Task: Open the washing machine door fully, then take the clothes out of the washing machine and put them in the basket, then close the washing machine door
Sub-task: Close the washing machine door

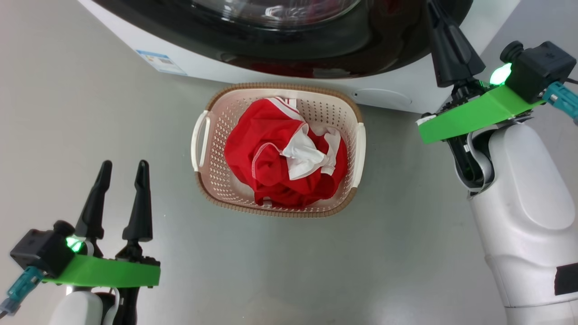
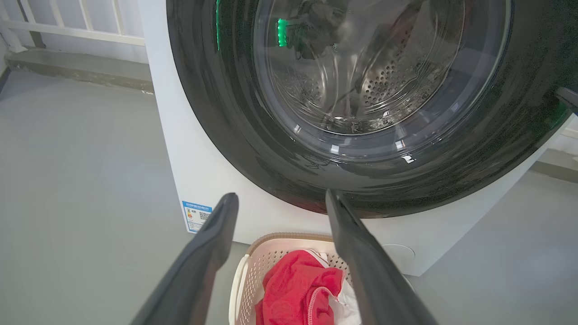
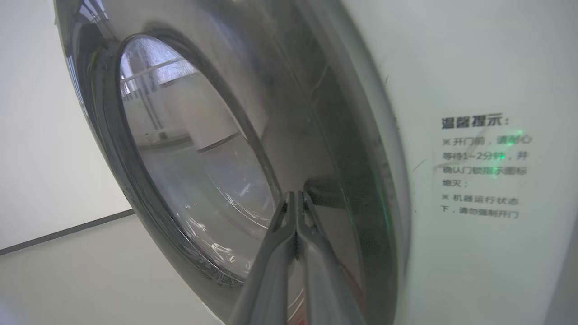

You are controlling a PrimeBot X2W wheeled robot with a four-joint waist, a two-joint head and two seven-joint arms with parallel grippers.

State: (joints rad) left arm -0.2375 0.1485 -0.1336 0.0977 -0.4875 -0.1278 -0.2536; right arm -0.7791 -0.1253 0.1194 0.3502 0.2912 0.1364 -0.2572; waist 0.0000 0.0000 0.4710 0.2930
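The washing machine door (image 2: 216, 113) lies against the front of the washing machine (image 2: 180, 171), and the steel drum shows through its glass. My right gripper (image 3: 295, 195) is shut with nothing in it, its fingertips on the door's black rim (image 3: 325, 135). It rises at the door's right side (image 1: 437, 18) in the head view. The red and white clothes (image 1: 271, 153) lie bunched in the cream basket (image 1: 280, 85) on the floor just before the machine. My left gripper (image 1: 125, 164) hangs open and empty, to the left of the basket and apart from it, pointing at the door (image 2: 280, 198).
A blue label (image 1: 160, 61) sits at the machine's lower left corner. A sticker with printed text (image 3: 485, 167) is on the white front beside the door. Grey floor (image 1: 90, 113) lies around the basket. A white railing (image 2: 67, 27) stands behind the machine's left side.
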